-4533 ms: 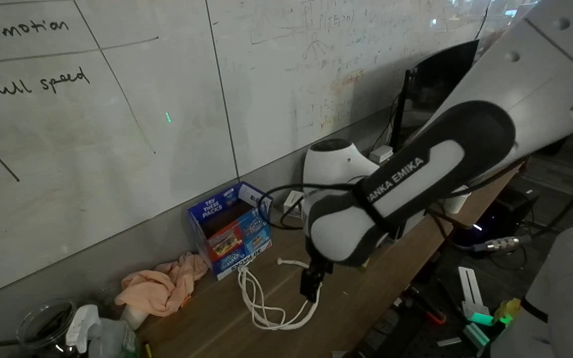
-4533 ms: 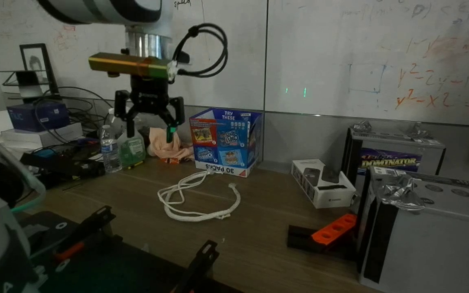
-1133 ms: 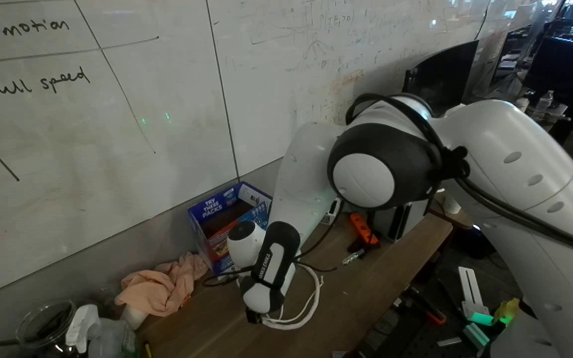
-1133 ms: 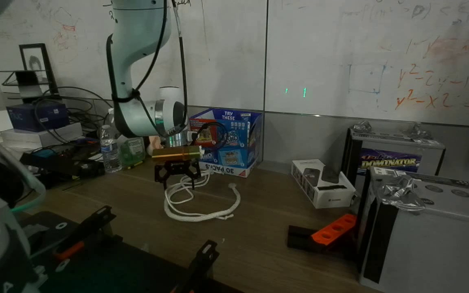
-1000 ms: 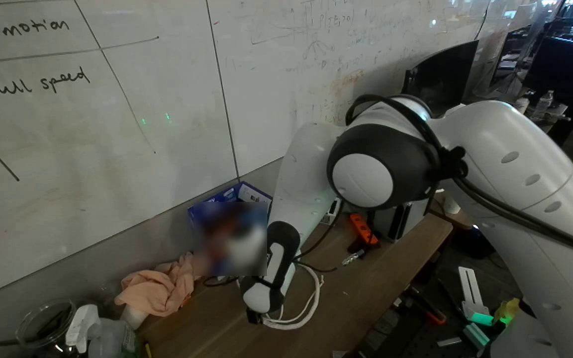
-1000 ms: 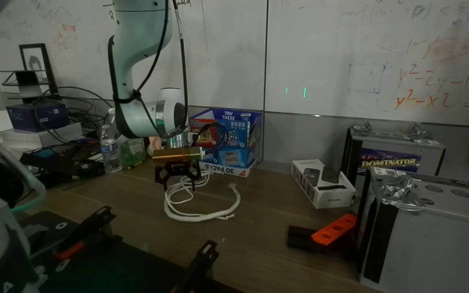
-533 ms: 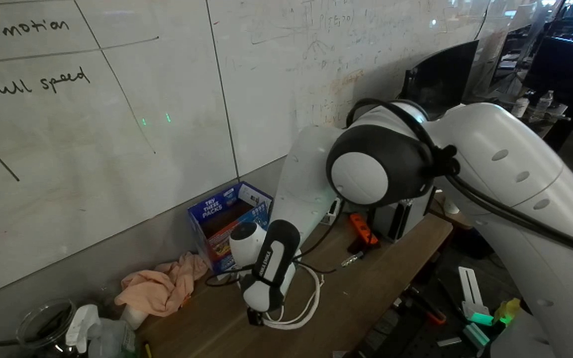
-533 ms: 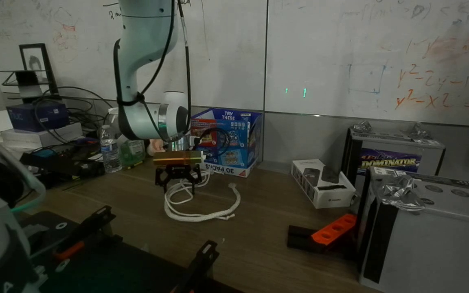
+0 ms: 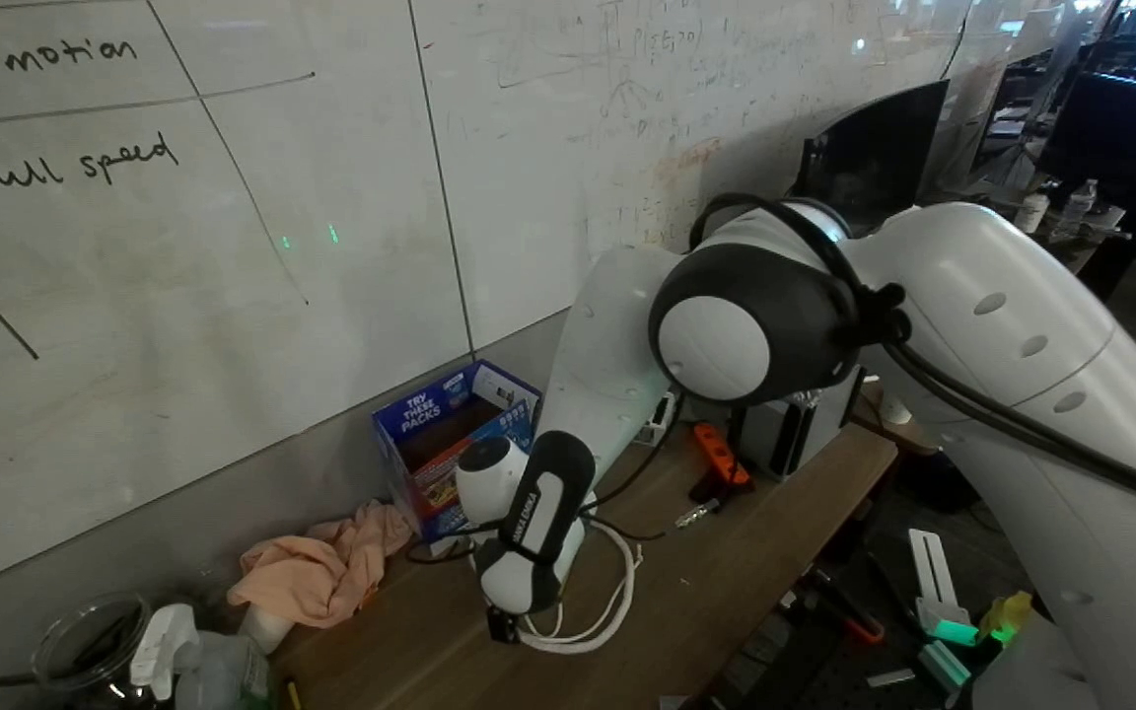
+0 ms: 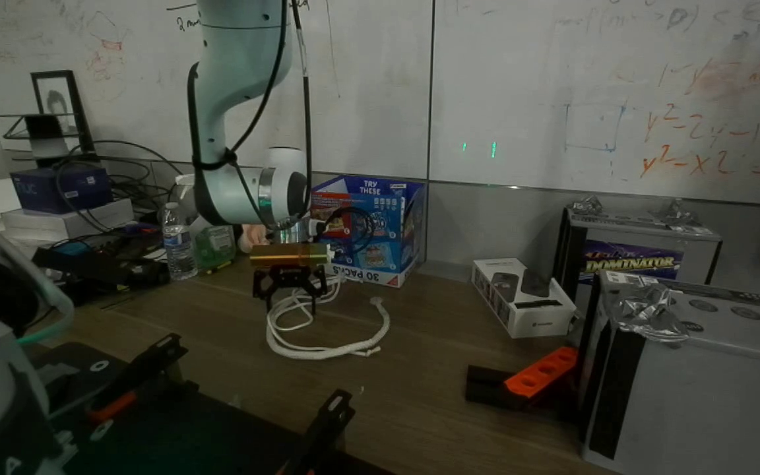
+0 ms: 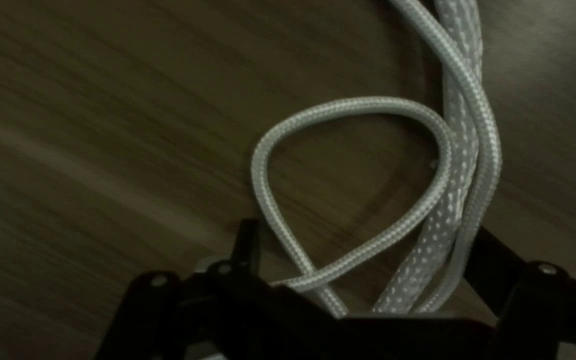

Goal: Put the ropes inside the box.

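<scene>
Ropes [image 10: 327, 354] on table [image 10: 419, 359] below whiteboard [image 10: 518, 86]

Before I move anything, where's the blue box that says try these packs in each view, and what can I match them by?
In an exterior view: the blue box is below and left of centre, partly behind the arm.
In an exterior view: the blue box is near the centre, partly behind the arm.
In the wrist view: not shown.
Shared landmark: the white rope, in all three, near the box in both exterior views.
</scene>
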`<state>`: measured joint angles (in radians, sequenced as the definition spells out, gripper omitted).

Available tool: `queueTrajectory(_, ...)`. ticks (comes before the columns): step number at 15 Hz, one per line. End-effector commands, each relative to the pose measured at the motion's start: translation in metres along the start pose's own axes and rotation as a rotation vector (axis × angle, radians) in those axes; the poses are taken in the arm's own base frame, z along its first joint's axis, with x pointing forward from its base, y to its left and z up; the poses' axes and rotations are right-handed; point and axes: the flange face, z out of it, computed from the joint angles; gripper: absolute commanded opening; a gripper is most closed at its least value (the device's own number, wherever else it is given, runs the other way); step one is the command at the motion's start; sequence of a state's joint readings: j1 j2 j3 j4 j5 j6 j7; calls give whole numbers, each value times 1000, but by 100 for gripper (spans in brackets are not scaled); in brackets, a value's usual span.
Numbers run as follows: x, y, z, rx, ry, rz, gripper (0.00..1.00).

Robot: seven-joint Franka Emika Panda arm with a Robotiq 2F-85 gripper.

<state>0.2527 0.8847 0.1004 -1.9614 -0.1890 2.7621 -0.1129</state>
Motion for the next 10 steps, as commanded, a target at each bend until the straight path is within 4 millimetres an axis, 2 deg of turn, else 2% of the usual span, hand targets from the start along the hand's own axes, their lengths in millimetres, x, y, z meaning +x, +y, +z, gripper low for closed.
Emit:
queueTrajectory(1, 7, 0, -2, 0, 52, 15, 100)
queueTrajectory(10, 6, -1, 2, -18, 87, 8, 100)
